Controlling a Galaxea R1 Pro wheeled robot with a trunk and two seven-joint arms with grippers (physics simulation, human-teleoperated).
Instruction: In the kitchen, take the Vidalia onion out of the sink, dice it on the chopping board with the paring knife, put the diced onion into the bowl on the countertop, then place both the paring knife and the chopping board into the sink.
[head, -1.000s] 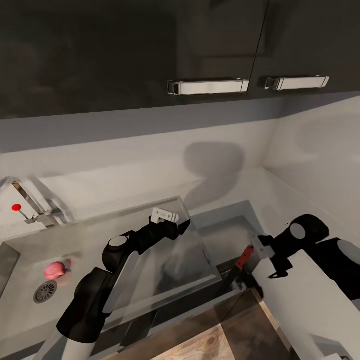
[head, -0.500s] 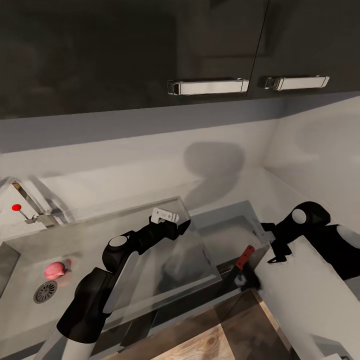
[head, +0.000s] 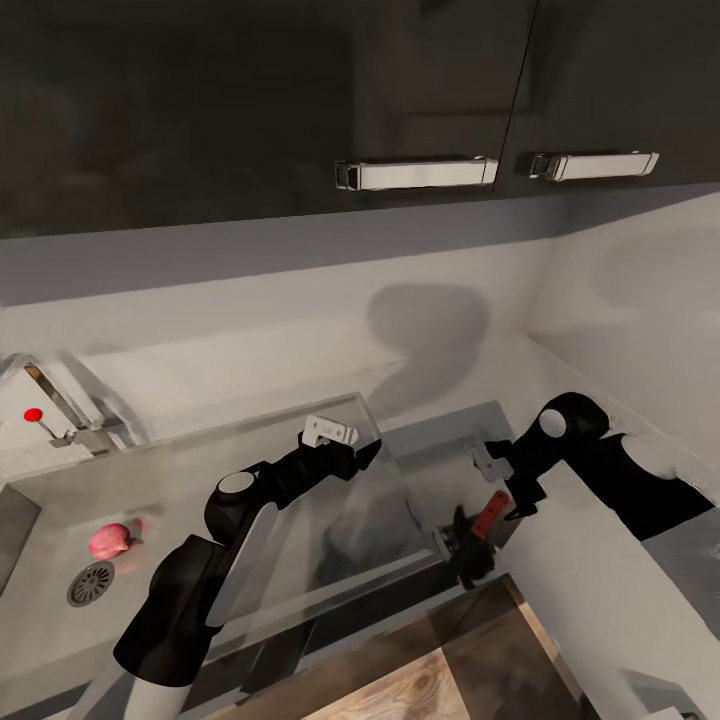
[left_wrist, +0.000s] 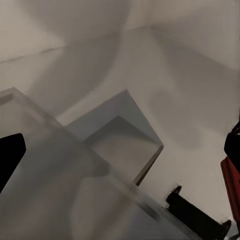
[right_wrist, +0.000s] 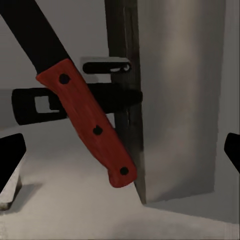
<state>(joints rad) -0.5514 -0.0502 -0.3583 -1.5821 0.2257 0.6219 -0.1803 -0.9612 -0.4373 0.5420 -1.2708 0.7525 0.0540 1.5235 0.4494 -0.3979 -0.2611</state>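
The right gripper (head: 497, 478) is held with jaws spread and nothing gripped between them. The knife (head: 487, 516) lies just ahead and below it, at the counter (head: 600, 600) edge; in the right wrist view its red handle (right_wrist: 90, 122) runs obliquely between the fingertips, blade pointing away. The left gripper (head: 365, 452) is farther off; its state cannot be told. The onion (head: 110, 540) sits well away, in the sink (head: 60, 500).
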